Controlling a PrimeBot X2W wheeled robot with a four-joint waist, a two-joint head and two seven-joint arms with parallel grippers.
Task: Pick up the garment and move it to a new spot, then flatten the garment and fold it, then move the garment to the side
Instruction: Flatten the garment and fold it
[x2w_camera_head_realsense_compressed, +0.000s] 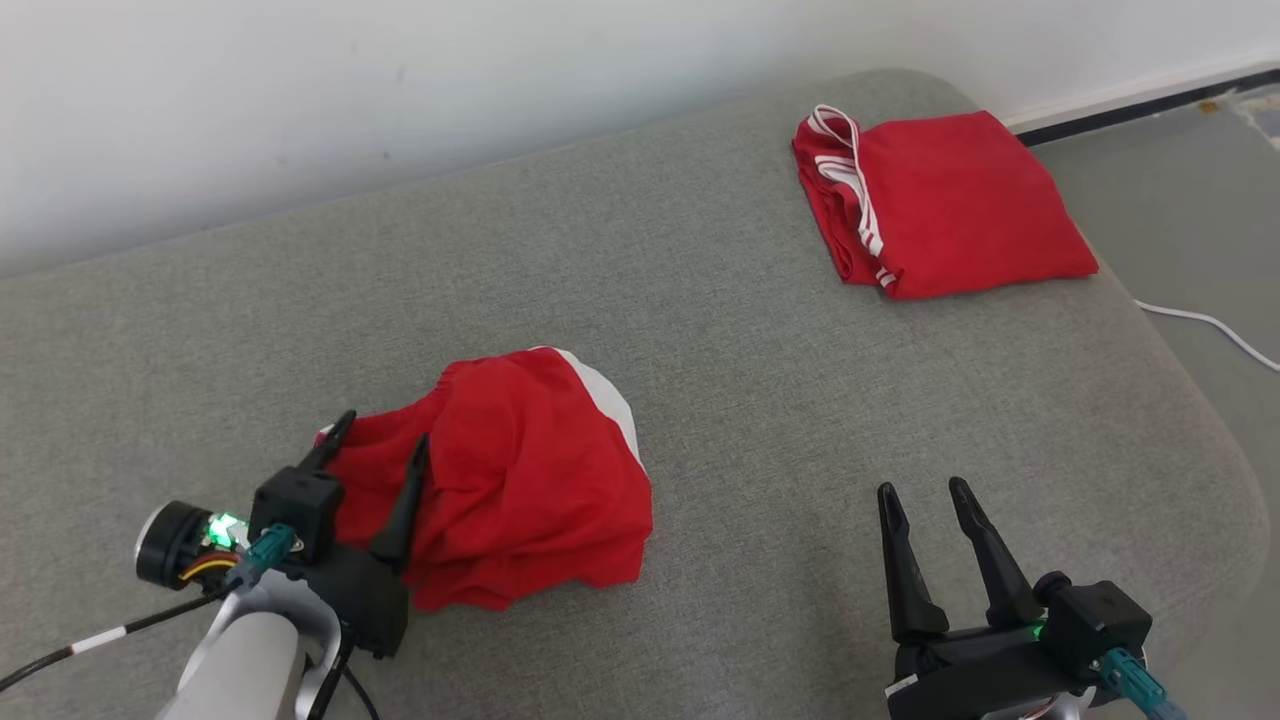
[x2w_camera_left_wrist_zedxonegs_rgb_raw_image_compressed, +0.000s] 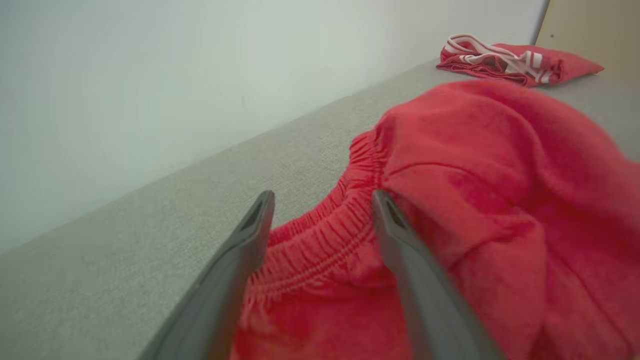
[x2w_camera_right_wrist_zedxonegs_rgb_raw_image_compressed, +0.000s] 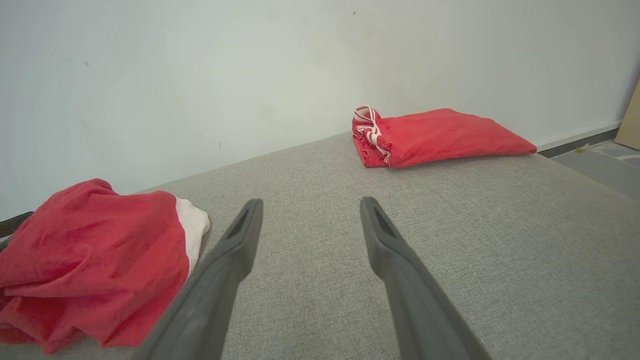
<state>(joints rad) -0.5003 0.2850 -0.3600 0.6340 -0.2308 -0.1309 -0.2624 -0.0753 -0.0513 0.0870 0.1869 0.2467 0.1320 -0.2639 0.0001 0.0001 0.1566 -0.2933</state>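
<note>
The right gripper (x2w_camera_right_wrist_zedxonegs_rgb_raw_image_compressed: 310, 201) rises from bottom centre, fingers spread over the grey cushion (x2w_camera_right_wrist_zedxonegs_rgb_raw_image_compressed: 500, 240). A crumpled red garment (x2w_camera_right_wrist_zedxonegs_rgb_raw_image_compressed: 95, 260) lies lower left; a folded red garment (x2w_camera_right_wrist_zedxonegs_rgb_raw_image_compressed: 435, 135) sits upper right.

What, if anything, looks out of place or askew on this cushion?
The near red garment lies crumpled in a heap, a white panel showing; the folded red garment at the grey cushion's far right corner is neat. Nothing looks spilled or damaged.

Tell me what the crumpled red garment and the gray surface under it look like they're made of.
Crumpled red garment: soft, matte cloth, probably cotton or a blend; it slumps in loose folds, with a gathered elastic waistband. Gray surface: padded upholstery, apparently a coarse flecked weave with a rounded edge.
</note>
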